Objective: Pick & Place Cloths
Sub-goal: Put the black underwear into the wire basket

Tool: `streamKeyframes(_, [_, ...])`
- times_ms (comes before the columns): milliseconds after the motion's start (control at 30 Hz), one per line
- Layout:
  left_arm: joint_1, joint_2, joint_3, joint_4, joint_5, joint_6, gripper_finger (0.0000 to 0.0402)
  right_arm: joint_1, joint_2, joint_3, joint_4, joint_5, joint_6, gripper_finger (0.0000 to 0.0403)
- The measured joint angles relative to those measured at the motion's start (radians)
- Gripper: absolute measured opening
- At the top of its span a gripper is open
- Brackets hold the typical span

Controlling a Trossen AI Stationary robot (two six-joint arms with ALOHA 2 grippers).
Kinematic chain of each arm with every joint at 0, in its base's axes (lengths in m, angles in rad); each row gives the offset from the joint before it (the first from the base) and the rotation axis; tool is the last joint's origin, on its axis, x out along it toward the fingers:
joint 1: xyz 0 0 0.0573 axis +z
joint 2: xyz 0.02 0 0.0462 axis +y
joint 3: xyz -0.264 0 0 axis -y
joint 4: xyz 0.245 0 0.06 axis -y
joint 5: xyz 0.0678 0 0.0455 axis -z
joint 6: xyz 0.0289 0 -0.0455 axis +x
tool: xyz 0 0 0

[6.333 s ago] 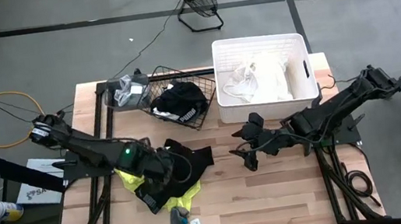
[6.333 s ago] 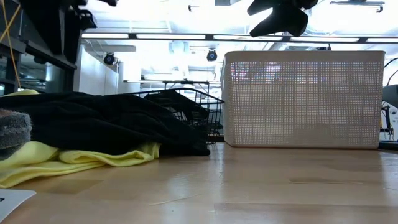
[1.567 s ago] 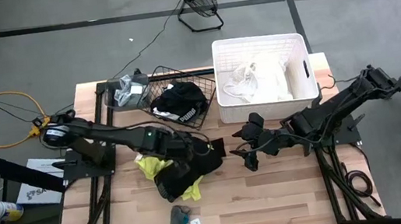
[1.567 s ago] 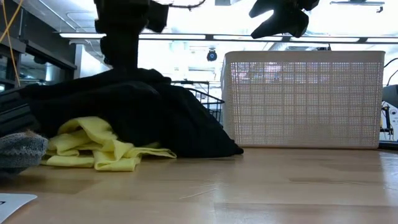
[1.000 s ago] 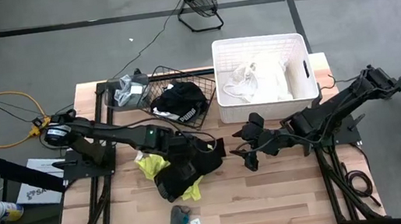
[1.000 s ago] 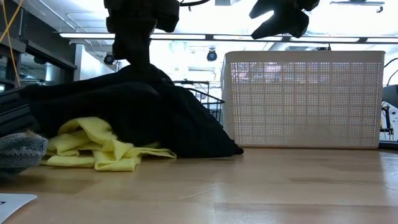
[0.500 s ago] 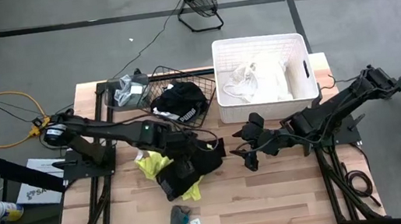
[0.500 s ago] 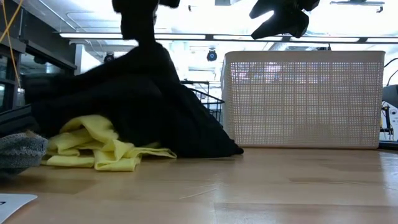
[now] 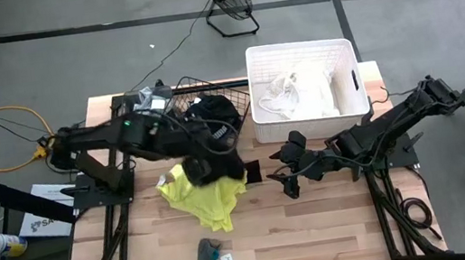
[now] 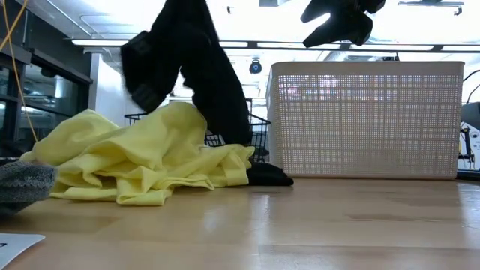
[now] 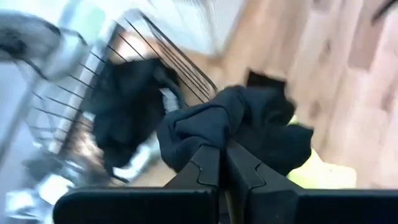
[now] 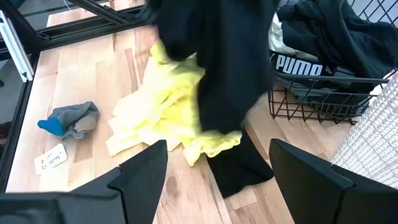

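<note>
Left pincer clamped tight on black garment hanging beneath it, over yellow cloth

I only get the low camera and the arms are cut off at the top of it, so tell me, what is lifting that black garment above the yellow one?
Observer: The left end effector is shut on the black garment; the left wrist view shows the fabric bunched between its fingers.
Operator: Where is that over the table?
Observer: From above, it hangs next to the wire basket, partly over the yellow shirt.
Operator: And the other arm?
Observer: The right end effector is open and empty, in front of the white tub.
</note>
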Motion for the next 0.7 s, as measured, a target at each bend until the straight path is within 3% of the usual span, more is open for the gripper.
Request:
streamKeyframes(267, [0.000, 0.000, 0.200, -0.034, -0.298, 0.176, 0.0000, 0.000, 0.000, 0.000, 0.000, 0.000, 0.000, 0.0275])
streamKeyframes(433, [0.001, 0.000, 0.213, -0.043, -0.477, 0.269, 0.0000, 0.000, 0.000, 0.000, 0.000, 0.001, 0.000, 0.0275])
streamKeyframes(700, [0.008, 0.005, 0.212, -0.043, -0.662, 0.368, 0.0000, 0.000, 0.000, 0.000, 0.000, 0.001, 0.000, 0.0275])
